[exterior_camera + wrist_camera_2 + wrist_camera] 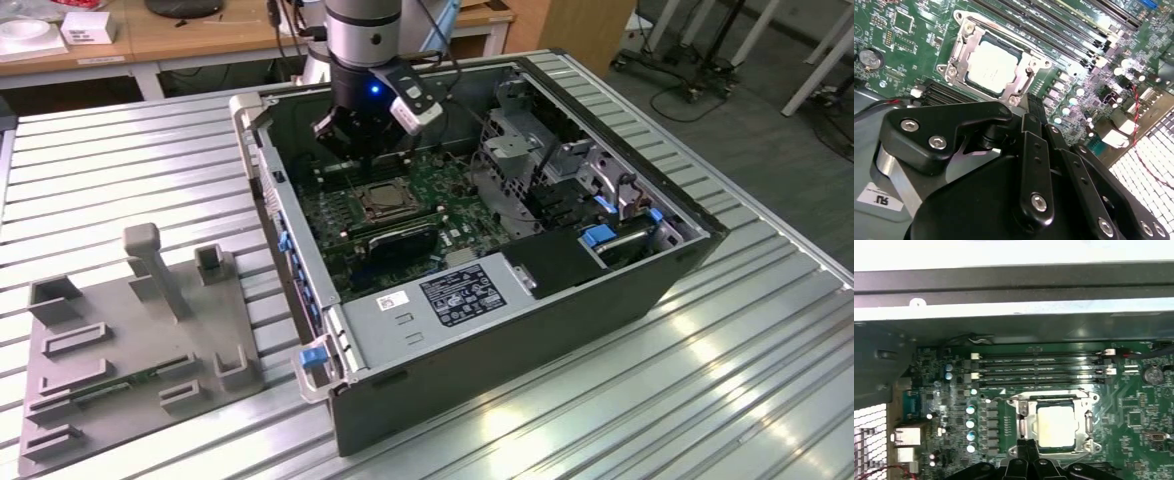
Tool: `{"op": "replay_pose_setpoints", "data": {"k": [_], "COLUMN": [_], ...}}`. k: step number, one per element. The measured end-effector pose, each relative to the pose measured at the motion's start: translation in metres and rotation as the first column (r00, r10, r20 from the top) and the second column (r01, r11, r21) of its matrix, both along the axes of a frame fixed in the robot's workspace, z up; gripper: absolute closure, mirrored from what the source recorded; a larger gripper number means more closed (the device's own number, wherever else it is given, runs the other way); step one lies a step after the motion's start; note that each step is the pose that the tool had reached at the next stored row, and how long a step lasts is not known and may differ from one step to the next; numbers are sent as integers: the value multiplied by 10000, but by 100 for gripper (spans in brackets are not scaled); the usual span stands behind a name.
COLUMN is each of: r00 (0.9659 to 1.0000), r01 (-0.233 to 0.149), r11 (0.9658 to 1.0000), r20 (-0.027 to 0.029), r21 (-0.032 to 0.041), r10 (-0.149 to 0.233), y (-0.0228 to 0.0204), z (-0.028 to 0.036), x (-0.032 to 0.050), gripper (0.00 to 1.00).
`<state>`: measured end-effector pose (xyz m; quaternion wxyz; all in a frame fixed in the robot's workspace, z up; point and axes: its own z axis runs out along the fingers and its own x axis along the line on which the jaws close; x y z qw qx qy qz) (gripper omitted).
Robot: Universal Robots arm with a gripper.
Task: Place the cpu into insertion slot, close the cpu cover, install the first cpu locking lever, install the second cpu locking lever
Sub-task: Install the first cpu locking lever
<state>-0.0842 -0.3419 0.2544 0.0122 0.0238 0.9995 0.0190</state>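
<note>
- Clenched is how my claw (1026, 452) looks in both wrist views: the fingertips (1030, 102) meet, and I see nothing gripped between them.
- Hanging inside the open computer case (534, 340) in the exterior view, the claw is low over the green board (1134, 405) and I cannot see it touching anything.
- Just ahead of the fingertips lies the cpu (1055, 426), flat in the insertion slot (1054, 401), pale metal top upward.
- Around it sits the cpu cover (1021, 412), its silver frame down with the chip showing through the window; I judge placing and closing done, though I cannot tell how the locking levers stand.
- Claw, cpu and the memory slots (1039, 365) fall in one line, the chip between. The slots' long axis runs across that line; the chip itself is near enough square.
- Writing: a white label (461, 292) on the box by the case's near wall and a white sticker (879, 197) beside the claw body both carry print I cannot make out.
</note>
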Motion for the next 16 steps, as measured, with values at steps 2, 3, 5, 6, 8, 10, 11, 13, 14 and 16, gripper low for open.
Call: {"op": "replay_pose_setpoints", "data": {"k": [2,3,5,6,8,10,11,13,14,16], "r00": [10000,10000,10000,10000,10000,10000,10000,10000,10000,10000], "r01": [-1,-1,0,-1,-1,0,0,0,-2,-1], "r11": [10000,10000,10000,10000,10000,10000,10000,10000,10000,10000], "r20": [9,14,25,31,40,50,57,64,64,65], "r21": [1,1,1,1,0,1,-1,0,0,1], "r10": [1,1,0,1,1,0,0,0,2,1], "y": [0,0,0,0,0,0,0,1,1,0], "z": [-1,-1,-1,-2,-2,-3,-2,-2,-2,-1], "x": [-38,-63,-119,-145,-197,-246,-261,-268,-269,-270], "gripper": [89,89,89,89,89,89,89,89,89,89]}}
